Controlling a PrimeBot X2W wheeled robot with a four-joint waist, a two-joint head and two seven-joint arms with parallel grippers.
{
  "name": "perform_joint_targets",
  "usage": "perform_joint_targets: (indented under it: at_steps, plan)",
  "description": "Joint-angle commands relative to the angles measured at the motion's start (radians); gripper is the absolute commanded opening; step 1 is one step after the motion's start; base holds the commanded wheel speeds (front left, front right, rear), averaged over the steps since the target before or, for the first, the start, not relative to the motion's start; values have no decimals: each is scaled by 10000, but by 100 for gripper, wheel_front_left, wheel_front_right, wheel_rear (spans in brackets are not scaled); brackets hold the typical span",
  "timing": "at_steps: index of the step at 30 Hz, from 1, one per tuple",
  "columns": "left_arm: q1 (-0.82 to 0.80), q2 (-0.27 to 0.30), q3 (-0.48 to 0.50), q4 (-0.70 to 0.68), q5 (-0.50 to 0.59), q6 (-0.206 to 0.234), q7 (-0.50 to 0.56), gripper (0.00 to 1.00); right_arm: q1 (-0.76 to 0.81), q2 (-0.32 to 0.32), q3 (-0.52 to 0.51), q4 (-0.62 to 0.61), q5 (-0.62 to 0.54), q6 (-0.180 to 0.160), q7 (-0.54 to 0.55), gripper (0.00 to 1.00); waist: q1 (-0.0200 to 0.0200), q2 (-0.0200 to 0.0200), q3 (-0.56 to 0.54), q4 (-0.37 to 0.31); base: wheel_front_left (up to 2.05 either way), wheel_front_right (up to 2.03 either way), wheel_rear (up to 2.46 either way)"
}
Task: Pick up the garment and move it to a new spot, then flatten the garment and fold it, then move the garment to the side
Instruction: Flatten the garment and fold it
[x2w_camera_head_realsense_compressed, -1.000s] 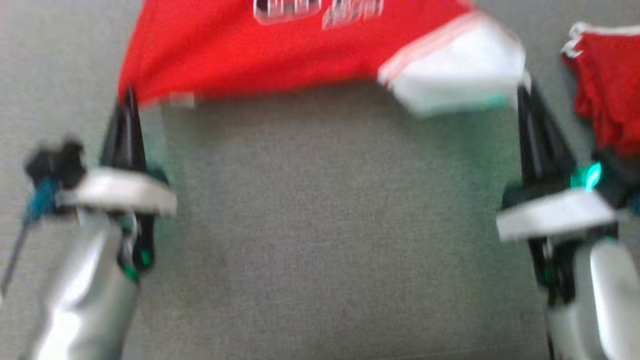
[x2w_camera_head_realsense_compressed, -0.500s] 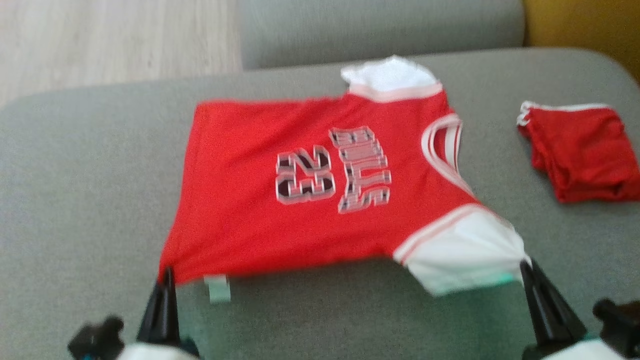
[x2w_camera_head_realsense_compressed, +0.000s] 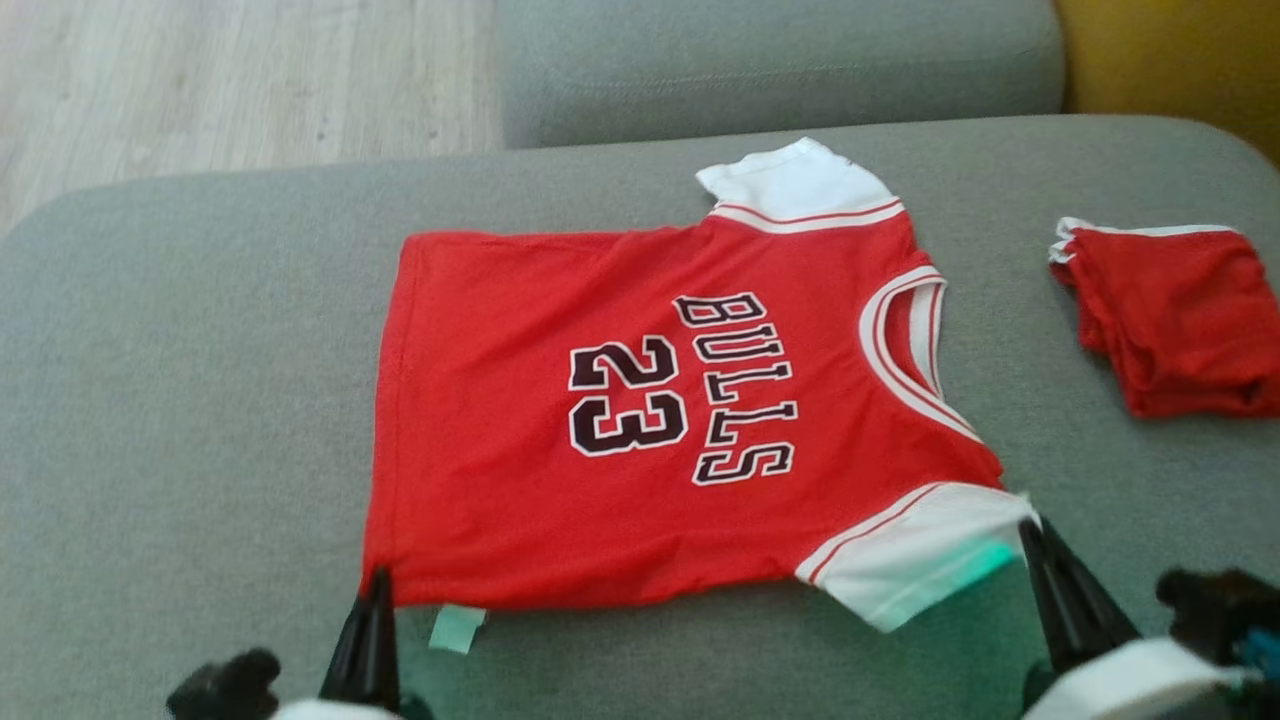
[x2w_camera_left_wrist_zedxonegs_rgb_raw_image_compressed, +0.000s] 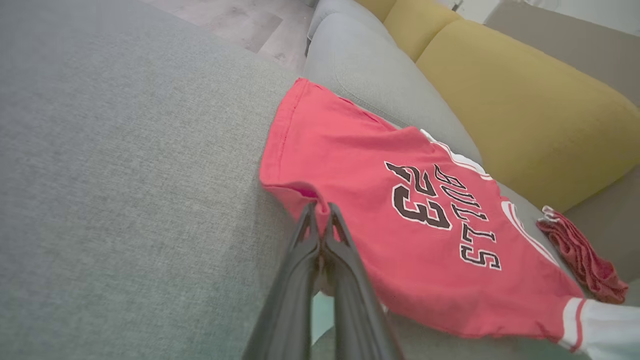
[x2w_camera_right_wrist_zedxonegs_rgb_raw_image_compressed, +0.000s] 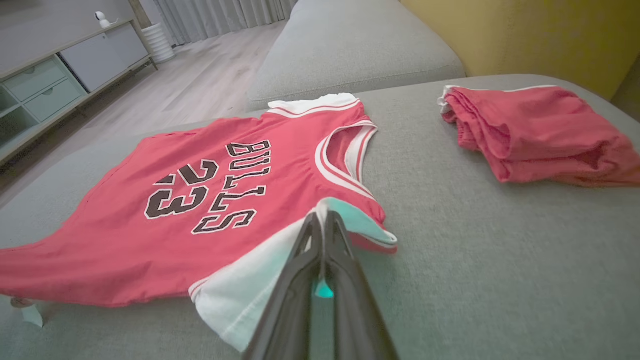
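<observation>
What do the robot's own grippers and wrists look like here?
The left gripper and right gripper each have two long, dark fingers tapering to narrow tips. In the head view a white collar sits behind each, with a black knobbed part beside it. A teal light glows between the right gripper's fingers.

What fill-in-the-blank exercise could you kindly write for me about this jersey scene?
1. The red jersey bears the word BULLS and the number ___.
2. The right gripper pinches the jersey's near sleeve, whose colour is ___.
3. The left gripper pinches a corner of the jersey's bottom ___.
4. The folded red garment lies apart from the jersey, on the robot's ___ side.
Missing words: 23; white; hem; right.
</observation>
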Motion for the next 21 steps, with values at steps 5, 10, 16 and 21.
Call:
perform_joint_targets:
  at_steps: [5, 10, 16, 21]
  plan:
    - [-1493, -585, 460, -6, -624, -313, 87, 0, -1791, -103, 105, 516, 174, -7, -295, 0, -1, -1, 472, 179, 0, 0, 0]
    - [-2433, -950, 698, 504, -788, -324, -76, 0, -2980, -103, 39, 1347, 168, -7, -450, 0, -1, -1, 887, 266, 0, 0, 0]
    - [-3888, -1359, 866, 1679, -722, -351, -367, 0, -4941, -103, -186, 2812, 53, -7, -829, 0, -1, -1, 1551, 329, 0, 0, 0]
    - [-4834, -1531, 740, 2671, -527, -392, -410, 0, -6163, -103, -244, 4237, -169, -7, -953, 0, -1, -1, 1887, 344, 0, 0, 0]
